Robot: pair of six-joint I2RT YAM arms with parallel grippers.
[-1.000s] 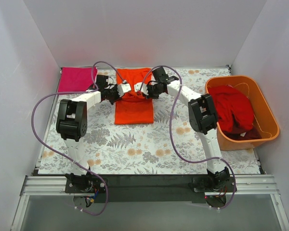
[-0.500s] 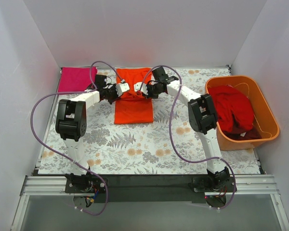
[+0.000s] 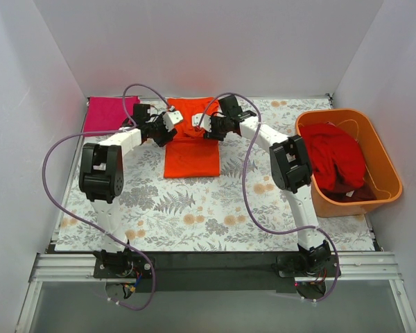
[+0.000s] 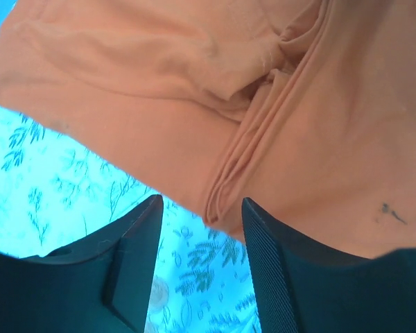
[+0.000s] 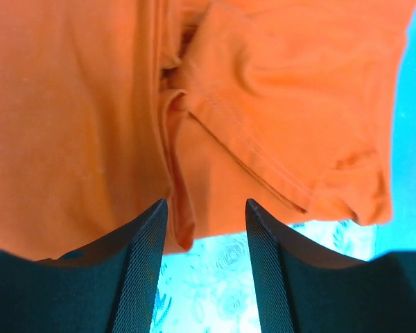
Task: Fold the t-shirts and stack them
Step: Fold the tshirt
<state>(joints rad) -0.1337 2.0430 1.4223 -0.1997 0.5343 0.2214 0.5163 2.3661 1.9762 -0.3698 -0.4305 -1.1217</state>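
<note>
Floral table mat [image 3: 194,208] held the folded orange t-shirt [image 3: 192,156] at centre-rear. We found left gripper [image 4: 201,208] and right gripper [image 5: 206,208] parted, holding nothing. We judged the cloth limp and light — best pinched at its layered edges.

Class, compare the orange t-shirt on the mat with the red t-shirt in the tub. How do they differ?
The orange t-shirt lies folded flat on the mat; the red t-shirt sits crumpled in the tub. The orange t-shirt is brighter, the red t-shirt deeper. Both are plain cloth.
</note>
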